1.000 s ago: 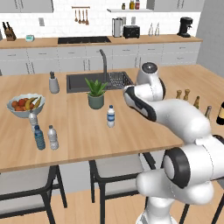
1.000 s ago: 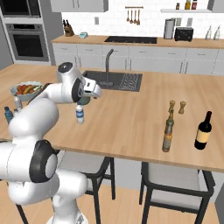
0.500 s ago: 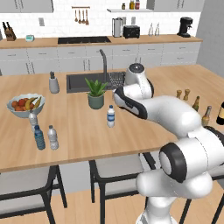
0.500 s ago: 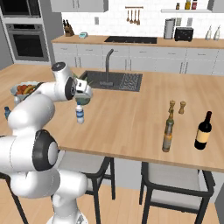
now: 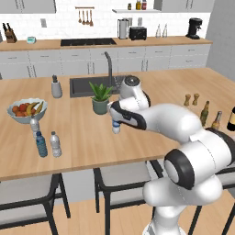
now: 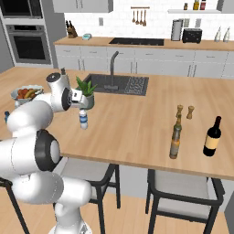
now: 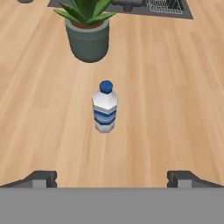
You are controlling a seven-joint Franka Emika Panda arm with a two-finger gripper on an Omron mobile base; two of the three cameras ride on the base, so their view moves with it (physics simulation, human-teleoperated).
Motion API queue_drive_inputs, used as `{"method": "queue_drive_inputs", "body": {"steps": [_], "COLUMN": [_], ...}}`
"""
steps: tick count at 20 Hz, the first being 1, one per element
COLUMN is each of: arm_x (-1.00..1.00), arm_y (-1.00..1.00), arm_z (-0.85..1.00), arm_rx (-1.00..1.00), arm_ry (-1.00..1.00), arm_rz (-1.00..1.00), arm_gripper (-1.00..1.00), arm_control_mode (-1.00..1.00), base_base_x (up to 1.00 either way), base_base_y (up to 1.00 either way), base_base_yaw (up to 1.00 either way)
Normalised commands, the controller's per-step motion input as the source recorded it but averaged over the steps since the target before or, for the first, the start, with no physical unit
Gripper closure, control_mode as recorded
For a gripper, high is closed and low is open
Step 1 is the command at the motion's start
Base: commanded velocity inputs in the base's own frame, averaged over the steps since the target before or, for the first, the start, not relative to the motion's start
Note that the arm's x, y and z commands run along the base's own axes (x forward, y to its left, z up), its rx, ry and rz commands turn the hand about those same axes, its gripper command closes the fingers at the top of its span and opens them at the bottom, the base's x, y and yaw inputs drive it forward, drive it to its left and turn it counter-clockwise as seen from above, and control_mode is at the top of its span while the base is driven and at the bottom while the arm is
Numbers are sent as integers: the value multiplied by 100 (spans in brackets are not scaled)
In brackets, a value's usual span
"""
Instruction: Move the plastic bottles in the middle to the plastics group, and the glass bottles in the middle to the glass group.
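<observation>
One small water bottle (image 7: 105, 106) with a blue-and-white label and a blue cap stands upright on the wooden table (image 5: 137, 137), just in front of a potted plant (image 5: 100, 97) and well short of the sink (image 6: 116, 84). The white arm reaches forward from the base, its forearm running low and nearly level over the table, and the wrist bends so that the pincer (image 7: 112, 178) hangs above the bottle, pointing down and forward at it. In the hand view the two dark fingertips (image 7: 42, 178) sit far apart at the lower corners, so the pincer is spread wide and holds nothing; the bottle stands free between and beyond them. In the left base view the bottle (image 5: 116, 126) shows just under the dark wrist, and in the right base view (image 6: 83, 119) it stands just below the hand. At the table's left, beside a fruit bowl (image 5: 26, 110), stand a blue-tinted bottle (image 5: 41, 144) and a clear bottle (image 5: 55, 144) close together, with another clear bottle (image 5: 34, 125) just behind them. Far to the right stand an olive-green long-necked bottle (image 6: 175, 140) and a fatter dark bottle (image 6: 212, 136) with a pale label, with two small shakers (image 6: 184, 112) behind them.
</observation>
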Motion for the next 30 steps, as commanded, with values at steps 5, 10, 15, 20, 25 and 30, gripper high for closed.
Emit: {"method": "queue_drive_inputs", "body": {"steps": [5,10,15,20,25,30], "arm_x": [40,39,14,25,33,22], "arm_y": [30,0,0,0,0,-1], "arm_z": [-4,-3,-17,-29,-10,-14], "arm_rx": [0,3,2,1,1,2], "arm_ry": [1,0,0,0,0,0], "arm_rz": [2,0,0,0,0,0], "arm_gripper": [-100,-100,-100,-100,-100,-100], "arm_control_mode": [-100,-100,-100,-100,-100,-100], "base_base_x": [0,0,0,0,0,0], "base_base_y": [0,0,0,0,0,0], "base_base_yaw": [0,0,0,0,0,0]}}
